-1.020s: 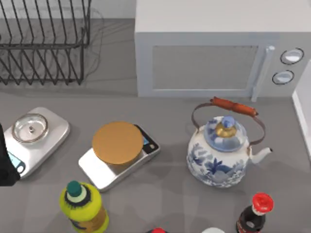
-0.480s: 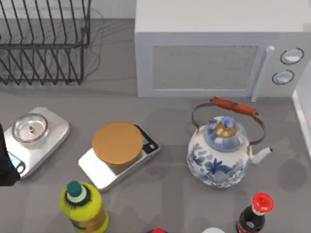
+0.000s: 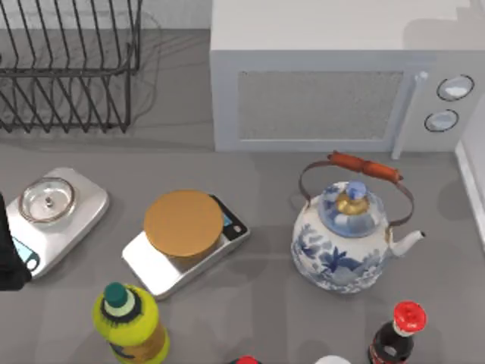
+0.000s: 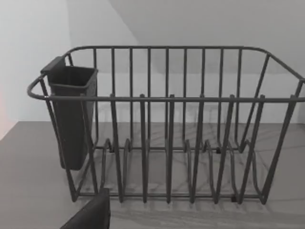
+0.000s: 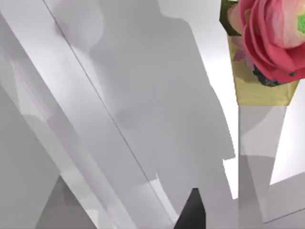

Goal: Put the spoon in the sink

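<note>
A grey countertop (image 3: 265,265) runs beneath a pale wall. At its left edge in the top view sits the dark bulk of our left arm (image 3: 7,254). A dark part of the left gripper (image 4: 90,215) shows low in the left wrist view; whether it is released or clenched we cannot tell. Before it stands a wire dish rack (image 4: 167,143) with a dark cutlery cup (image 4: 71,114) hung on one end.

A dark sliver of the right gripper (image 5: 191,210) shows in the right wrist view against pale slanting panels. Its state we cannot tell either. Farther off is a pink flower (image 5: 276,38) in a yellowish pot (image 5: 259,88).

From above, beside the left arm lies a silver scale (image 3: 79,216) bearing a small glass lid (image 3: 47,200). Near it to the right is a second scale (image 3: 178,265) with an orange disc (image 3: 182,222) on top. In front of that stands a yellow bottle (image 3: 130,326) with a green cap.

Right of centre stands a blue-and-white kettle (image 3: 337,258), upright, its spout pointing right. A red-capped dark bottle (image 3: 398,334) is near it at the front, and a white microwave (image 3: 318,91) stands behind. Where the spoon lies we cannot tell.
</note>
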You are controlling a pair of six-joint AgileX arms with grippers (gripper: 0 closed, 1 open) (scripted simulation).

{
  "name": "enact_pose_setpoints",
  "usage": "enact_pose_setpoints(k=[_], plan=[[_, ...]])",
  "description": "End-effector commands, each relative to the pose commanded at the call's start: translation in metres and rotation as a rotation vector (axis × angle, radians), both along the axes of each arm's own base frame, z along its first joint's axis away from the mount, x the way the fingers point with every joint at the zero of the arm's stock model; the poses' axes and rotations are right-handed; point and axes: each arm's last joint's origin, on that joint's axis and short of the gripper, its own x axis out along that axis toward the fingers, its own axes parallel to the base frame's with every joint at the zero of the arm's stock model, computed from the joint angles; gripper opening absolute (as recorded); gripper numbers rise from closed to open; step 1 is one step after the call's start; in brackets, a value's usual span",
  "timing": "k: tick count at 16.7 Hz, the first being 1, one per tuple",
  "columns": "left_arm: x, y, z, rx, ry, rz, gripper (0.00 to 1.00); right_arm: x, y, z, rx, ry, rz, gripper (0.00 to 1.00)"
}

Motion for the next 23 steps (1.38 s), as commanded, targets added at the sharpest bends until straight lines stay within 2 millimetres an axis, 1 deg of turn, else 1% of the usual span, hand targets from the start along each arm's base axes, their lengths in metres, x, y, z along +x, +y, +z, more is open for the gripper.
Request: enact_pose_setpoints(k=[4,9,10,12,14,20,23], plan=[[0.0,0.0,0.0,0.0,0.0,0.0,1.0,0.012,0.004,-0.015,-0.002,-0.016,0.004,0.0],[0.0,0.0,0.0,0.0,0.0,0.0,1.0,0.013,0.004,-0.017,-0.002,-0.019,0.005,0.0],[0.0,0.0,0.0,0.0,0.0,0.0,1.0,0.012,0.001,-0.017,-0.001,-0.018,-0.003,0.0],[0.0,0.0,0.0,0.0,0.0,0.0,1.0,0.013,0.001,-0.018,-0.002,-0.023,-0.003,0.0],[0.0,0.0,0.0,0.0,0.0,0.0,1.0,0.015,0.002,-0.021,-0.004,-0.029,0.002,0.0],[0.0,0.0,0.0,0.0,0.0,0.0,1.0,0.016,0.004,-0.055,0.0,-0.006,0.007,0.0],[0.0,0.0,0.0,0.0,0.0,0.0,1.0,0.015,0.004,-0.06,-0.002,-0.016,0.005,0.0]])
